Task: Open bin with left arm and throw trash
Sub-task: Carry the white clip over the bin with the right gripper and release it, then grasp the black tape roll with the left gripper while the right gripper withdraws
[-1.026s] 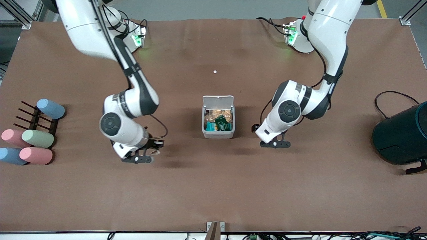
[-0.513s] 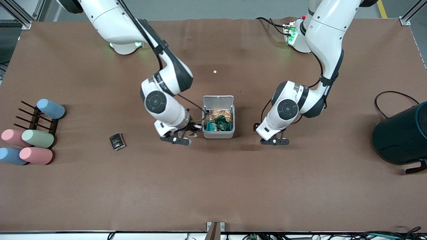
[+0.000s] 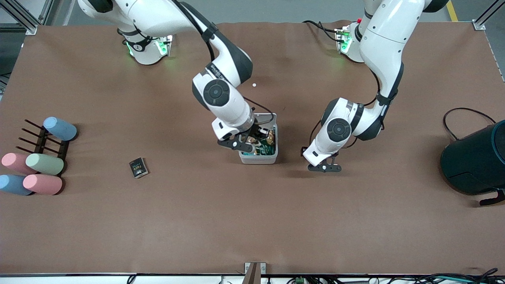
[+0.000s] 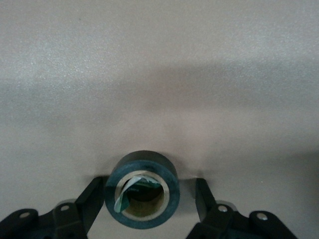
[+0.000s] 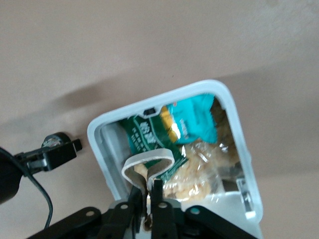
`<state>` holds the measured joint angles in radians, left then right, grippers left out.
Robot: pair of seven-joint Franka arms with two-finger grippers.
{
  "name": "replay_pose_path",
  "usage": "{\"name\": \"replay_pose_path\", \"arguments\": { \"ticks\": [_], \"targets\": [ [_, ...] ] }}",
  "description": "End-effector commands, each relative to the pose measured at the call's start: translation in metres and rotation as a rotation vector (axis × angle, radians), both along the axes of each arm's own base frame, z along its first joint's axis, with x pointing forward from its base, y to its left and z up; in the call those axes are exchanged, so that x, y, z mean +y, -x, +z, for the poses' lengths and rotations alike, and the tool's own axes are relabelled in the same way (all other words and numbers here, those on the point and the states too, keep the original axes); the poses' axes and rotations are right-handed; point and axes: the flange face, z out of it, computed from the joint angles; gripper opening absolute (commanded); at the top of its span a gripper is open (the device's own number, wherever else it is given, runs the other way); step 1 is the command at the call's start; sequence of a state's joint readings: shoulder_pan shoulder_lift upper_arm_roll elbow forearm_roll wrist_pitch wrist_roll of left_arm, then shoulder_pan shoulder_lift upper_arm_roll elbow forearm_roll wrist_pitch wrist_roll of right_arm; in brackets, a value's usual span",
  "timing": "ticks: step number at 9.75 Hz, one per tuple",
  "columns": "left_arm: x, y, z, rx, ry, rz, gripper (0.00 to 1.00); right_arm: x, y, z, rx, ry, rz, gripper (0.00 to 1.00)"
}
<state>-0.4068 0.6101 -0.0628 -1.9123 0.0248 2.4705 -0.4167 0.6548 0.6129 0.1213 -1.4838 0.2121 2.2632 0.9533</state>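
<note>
At the middle of the brown table (image 3: 252, 221) the right arm (image 3: 221, 92) reaches from its base down over the bin (image 3: 258, 159), and the left arm (image 3: 341, 128) bends down beside the bin toward its own end of the table. A dark teal container (image 3: 475, 159) lies at the left arm's end. Pastel cylinders (image 3: 43, 163) lie by a dark rack (image 3: 39, 138) at the right arm's end.

The bin's lid stands raised and snack wrappers fill it. The right gripper (image 5: 149, 191) hangs over the open bin, its jaws pinched on the whitish rubber-band loop (image 5: 149, 158), as far as the wrist view shows. The left gripper (image 4: 149, 181) is down at the table, jaws spread to either side of the black tape roll (image 4: 144, 162), which rests on the table; whether either finger touches it is hard to tell. The black packet (image 3: 138, 167) lies flat on the table between the cylinders and the bin.
</note>
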Motion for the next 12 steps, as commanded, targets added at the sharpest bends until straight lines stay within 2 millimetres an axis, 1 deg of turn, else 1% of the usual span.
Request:
{"name": "replay_pose_path", "arguments": {
  "ticks": [1, 2, 3, 4, 5, 6, 7, 8, 9, 10, 12],
  "targets": [
    [0.003, -0.001, 0.008, 0.000, -0.021, 0.001, 0.21, -0.011, -0.011, 0.004, -0.001, 0.007, -0.032, 0.87],
    [0.004, -0.004, 0.015, 0.010, -0.028, 0.004, 0.13, -0.019, -0.018, 0.005, -0.007, 0.013, -0.041, 0.89],
    [0.007, -0.010, 0.026, 0.013, -0.032, 0.008, 0.10, -0.028, -0.026, 0.004, -0.022, 0.029, -0.046, 0.89],
    [0.008, -0.017, 0.041, 0.019, -0.037, 0.009, 0.10, -0.042, -0.037, 0.002, -0.050, 0.067, -0.045, 0.89],
    [0.005, -0.028, 0.063, 0.033, -0.047, 0.011, 0.10, -0.060, -0.048, -0.003, -0.086, 0.132, -0.029, 0.89],
    [0.001, -0.044, 0.095, 0.049, -0.060, 0.016, 0.10, -0.082, -0.059, -0.008, -0.109, 0.230, 0.008, 0.89],
    [-0.007, -0.057, 0.133, 0.069, -0.071, 0.025, 0.10, -0.107, -0.068, -0.016, -0.119, 0.336, 0.095, 0.88],
    [-0.018, -0.063, 0.162, 0.085, -0.060, 0.032, 0.10, -0.136, -0.078, -0.028, -0.080, 0.380, 0.147, 0.85],
    [-0.036, -0.062, 0.183, 0.082, -0.014, 0.040, 0.10, -0.158, -0.082, -0.041, -0.058, 0.392, 0.198, 0.84],
    [-0.067, -0.048, 0.181, 0.104, 0.018, 0.069, 0.10, -0.177, -0.085, -0.051, -0.040, 0.399, 0.230, 0.84],
    [-0.144, -0.016, 0.180, 0.086, 0.026, 0.054, 0.10, -0.199, -0.083, -0.067, -0.036, 0.395, 0.310, 0.84]
  ]
}}
